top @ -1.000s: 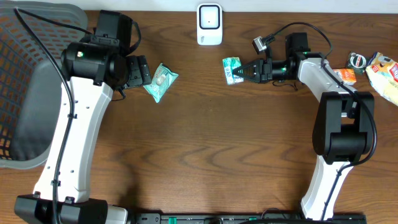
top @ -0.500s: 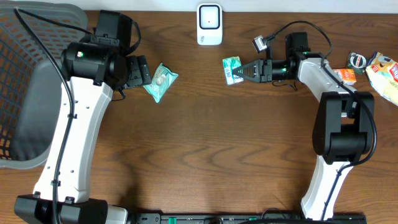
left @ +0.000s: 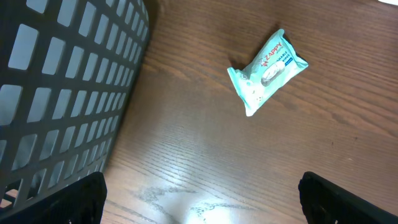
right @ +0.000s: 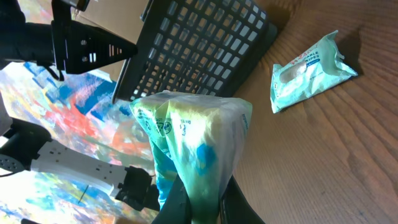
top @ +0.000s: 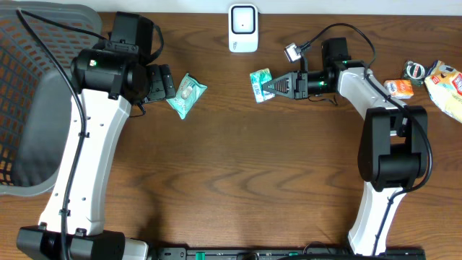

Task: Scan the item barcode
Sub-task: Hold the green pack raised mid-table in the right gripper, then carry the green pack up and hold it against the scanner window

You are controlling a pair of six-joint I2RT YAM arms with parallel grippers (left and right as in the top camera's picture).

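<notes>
1. The table [top: 231,173] is smooth brown wood with wavy lines.
2. The basket [left: 62,93] is dark, dull plastic.
3. The green packet [right: 196,146] is shiny, crinkly plastic.
4. The scanner [top: 243,29] is smooth white plastic.

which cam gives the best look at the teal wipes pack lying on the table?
Left wrist: the wipes pack lies whole and unobstructed, printed face up. Overhead shows it small, beside the left gripper. Right wrist catches it obliquely in the background, beyond the held green packet.

White shells, black joints and looping black cables on left arm [top: 94,137] and right arm [top: 359,85] (right wrist lit green).
</notes>
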